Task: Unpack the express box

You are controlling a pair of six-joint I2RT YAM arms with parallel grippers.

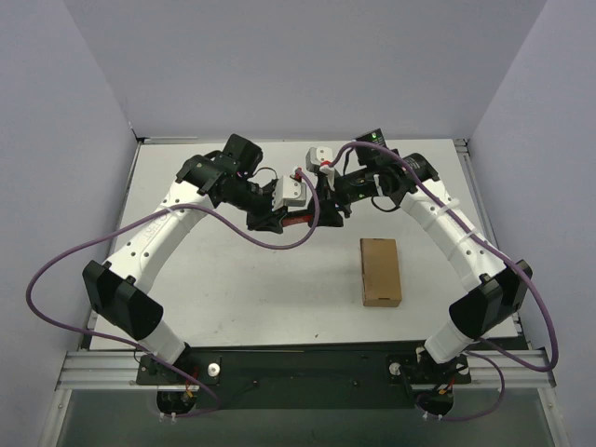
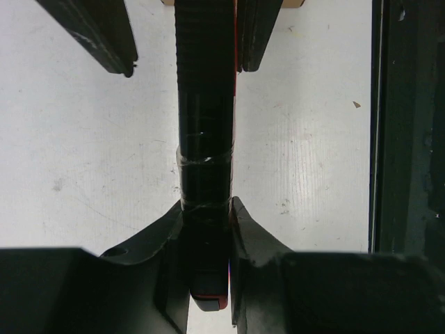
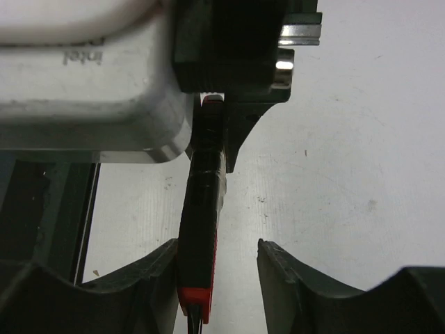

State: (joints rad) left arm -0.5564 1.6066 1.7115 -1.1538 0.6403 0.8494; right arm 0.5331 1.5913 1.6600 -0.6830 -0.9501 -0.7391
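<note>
The express box (image 1: 380,272) is a flat brown cardboard box lying closed on the table, right of centre, apart from both grippers. A strip of it shows at the top edge of the left wrist view (image 2: 292,3). My left gripper (image 1: 277,218) (image 2: 206,209) is shut on a red-and-black utility knife (image 1: 301,220) (image 2: 204,118) and holds it above the table at centre back. My right gripper (image 1: 328,210) (image 3: 219,247) is open around the knife's other end (image 3: 200,229). One finger (image 3: 156,278) touches the knife and the other stands apart.
The white table (image 1: 279,279) has grey walls on the left, back and right. A dark rail (image 2: 407,125) runs along the table's near edge. Purple cables loop beside both arms. The left wrist's silver camera housing (image 3: 90,90) sits close in front of my right gripper.
</note>
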